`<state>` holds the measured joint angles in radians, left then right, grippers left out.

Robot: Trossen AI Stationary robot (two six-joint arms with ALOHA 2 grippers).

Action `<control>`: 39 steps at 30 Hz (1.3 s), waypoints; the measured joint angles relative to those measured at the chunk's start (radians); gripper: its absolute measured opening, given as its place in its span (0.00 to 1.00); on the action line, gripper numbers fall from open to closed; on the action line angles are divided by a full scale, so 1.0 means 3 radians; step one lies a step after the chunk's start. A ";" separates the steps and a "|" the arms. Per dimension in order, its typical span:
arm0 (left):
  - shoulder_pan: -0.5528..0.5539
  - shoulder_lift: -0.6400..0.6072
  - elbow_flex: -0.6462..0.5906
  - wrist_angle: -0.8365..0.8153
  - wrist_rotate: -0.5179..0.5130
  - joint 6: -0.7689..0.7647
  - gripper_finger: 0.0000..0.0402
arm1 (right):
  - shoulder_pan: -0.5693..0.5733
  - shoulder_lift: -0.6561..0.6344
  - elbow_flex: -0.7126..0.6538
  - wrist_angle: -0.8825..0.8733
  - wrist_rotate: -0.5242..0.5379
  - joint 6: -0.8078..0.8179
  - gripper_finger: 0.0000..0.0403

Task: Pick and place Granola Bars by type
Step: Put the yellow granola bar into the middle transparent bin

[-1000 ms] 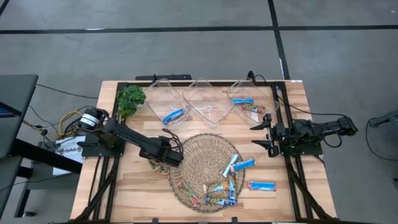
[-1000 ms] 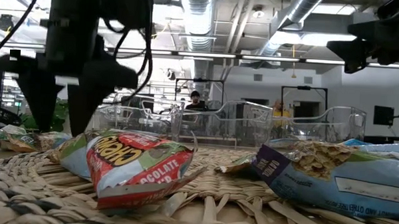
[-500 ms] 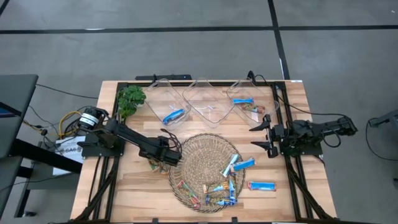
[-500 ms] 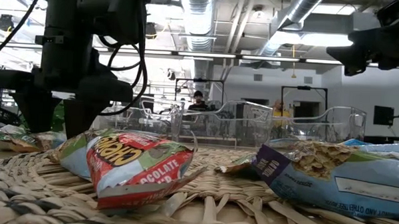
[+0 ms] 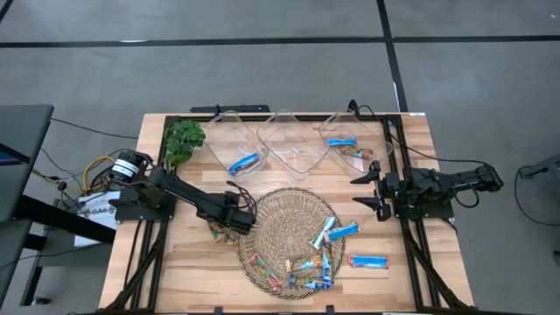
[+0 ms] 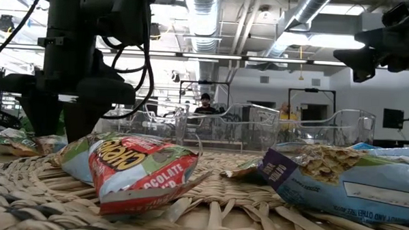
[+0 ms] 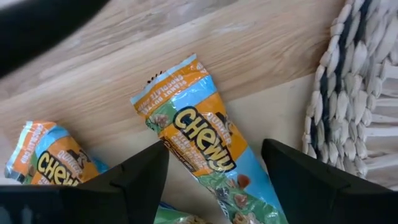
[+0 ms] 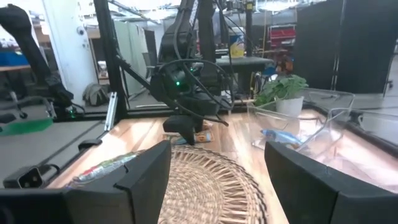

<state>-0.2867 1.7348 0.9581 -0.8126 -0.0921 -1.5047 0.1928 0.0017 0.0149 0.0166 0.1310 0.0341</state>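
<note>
Left tool (image 5: 229, 229) is down at the table (image 5: 184, 262), just off the left edge of the wicker tray (image 5: 282, 223), fingers (image 7: 134, 180) spread wide on either side of an orange-and-blue "Chewy" bar (image 7: 202, 146) lying flat on the wood, not closed on it. A second bar of the same kind (image 7: 46, 158) lies on the table next to it. Right tool (image 5: 366, 191) hangs above the table at the right side, near the right-hand clear bin (image 5: 350, 144), fingers open, nothing in them. Most bars sit in the tray: a cluster of blue ones (image 5: 337, 232) at its right part and small mixed ones (image 5: 293, 278) along its near rim. One bright blue bar (image 5: 367, 261) lies on the table just right of the tray. The left bin (image 5: 234, 140) holds one blue bar (image 5: 245, 162); the right-hand one holds a light blue bar (image 5: 343, 143) and a brownish one (image 5: 359, 155). Middle bin (image 5: 293, 144) between them. Green plant (image 5: 184, 140) at the table's far left corner.
</note>
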 joint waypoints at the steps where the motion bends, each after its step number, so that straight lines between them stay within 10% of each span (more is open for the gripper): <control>1: -0.0001 0.0000 0.0000 0.0005 0.0000 0.0034 0.61 | 0.0000 0.0000 -0.0001 -0.0001 0.0000 0.0008 0.63; 21: -0.0008 0.0015 0.0042 0.0195 -0.0120 0.1198 0.18 | 0.0000 0.0000 -0.0001 -0.0003 0.0000 -0.0024 0.63; 39: 0.0017 -0.0383 0.0462 0.1180 -0.1884 0.2278 0.18 | 0.0000 0.0001 -0.0001 -0.0005 0.0001 -0.0024 0.63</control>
<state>-0.2814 1.6199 1.0966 -0.4586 -0.6574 -0.8214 0.1928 0.0020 0.0147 0.0151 0.1314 0.0269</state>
